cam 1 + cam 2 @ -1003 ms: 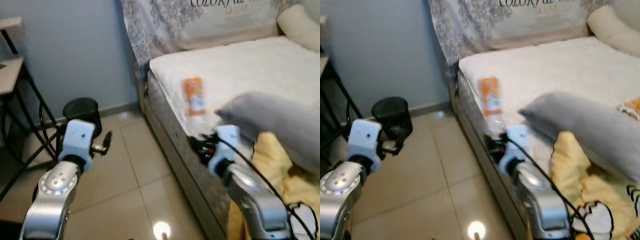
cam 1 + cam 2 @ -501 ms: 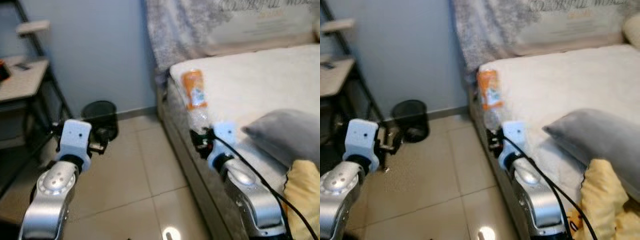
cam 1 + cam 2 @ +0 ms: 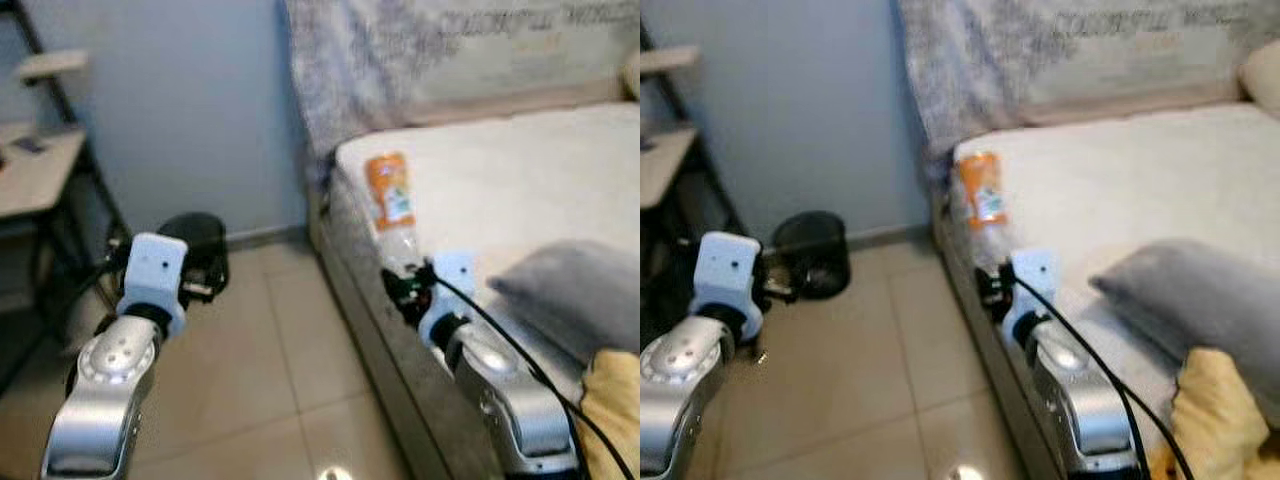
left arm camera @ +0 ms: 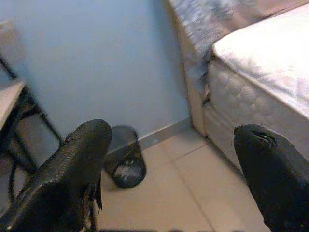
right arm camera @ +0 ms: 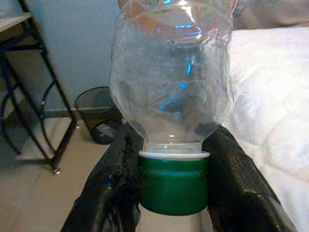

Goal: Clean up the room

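The right claw [image 5: 174, 193] is clamped on the green-capped neck of the clear plastic bottle with an orange label [image 3: 390, 210], its long axis pointing away over the white bed's [image 3: 520, 170] edge, the black mesh bin [image 3: 200, 250] lying leftward beside the spread, empty left claw [image 4: 169, 174].

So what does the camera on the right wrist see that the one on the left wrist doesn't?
The right wrist view alone has the right end effector shut on the green cap of a clear plastic bottle. The left wrist view alone has the left end effector, open and holding nothing. Both take in the black waste bin on the tiled floor, the blue wall and the white mattress.
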Available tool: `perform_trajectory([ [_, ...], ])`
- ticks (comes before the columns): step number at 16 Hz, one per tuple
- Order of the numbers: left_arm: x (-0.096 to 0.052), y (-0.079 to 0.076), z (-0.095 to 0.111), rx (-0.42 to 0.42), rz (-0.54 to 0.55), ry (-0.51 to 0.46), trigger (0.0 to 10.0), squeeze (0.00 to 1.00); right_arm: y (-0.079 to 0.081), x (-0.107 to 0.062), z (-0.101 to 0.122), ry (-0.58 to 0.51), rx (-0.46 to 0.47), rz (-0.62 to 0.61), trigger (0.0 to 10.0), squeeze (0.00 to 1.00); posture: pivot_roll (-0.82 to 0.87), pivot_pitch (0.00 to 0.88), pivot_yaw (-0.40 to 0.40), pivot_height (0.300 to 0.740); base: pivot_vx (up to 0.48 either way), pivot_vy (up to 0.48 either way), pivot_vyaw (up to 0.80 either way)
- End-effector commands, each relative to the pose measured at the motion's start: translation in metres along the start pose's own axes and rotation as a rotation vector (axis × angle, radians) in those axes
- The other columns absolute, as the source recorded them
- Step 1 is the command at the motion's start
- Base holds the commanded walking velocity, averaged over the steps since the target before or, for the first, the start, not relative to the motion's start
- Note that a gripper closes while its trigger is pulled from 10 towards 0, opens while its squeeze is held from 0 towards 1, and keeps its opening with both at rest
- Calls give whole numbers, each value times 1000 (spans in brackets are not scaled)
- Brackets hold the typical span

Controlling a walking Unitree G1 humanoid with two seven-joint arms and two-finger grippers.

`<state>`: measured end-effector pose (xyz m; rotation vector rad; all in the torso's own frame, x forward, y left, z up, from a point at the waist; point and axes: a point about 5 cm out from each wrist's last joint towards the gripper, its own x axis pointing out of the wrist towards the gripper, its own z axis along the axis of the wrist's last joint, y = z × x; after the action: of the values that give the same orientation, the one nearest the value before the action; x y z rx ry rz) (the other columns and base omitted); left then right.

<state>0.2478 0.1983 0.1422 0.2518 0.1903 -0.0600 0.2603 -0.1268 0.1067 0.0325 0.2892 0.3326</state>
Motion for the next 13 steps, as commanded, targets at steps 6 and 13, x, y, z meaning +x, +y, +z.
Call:
perform_trajectory([
  [6, 4, -6, 5, 8, -19, -13, 10000, 0, -8, 0, 1, 0, -11, -34, 10000, 0, -57, 0, 32, 740, 315, 0, 533],
  [13, 4, -4, 3, 9, -20, -10, 10000, 0, -6, 0, -1, 12, -18, -26, 10000, 0, -54, 0, 33, 740, 351, 0, 0],
])
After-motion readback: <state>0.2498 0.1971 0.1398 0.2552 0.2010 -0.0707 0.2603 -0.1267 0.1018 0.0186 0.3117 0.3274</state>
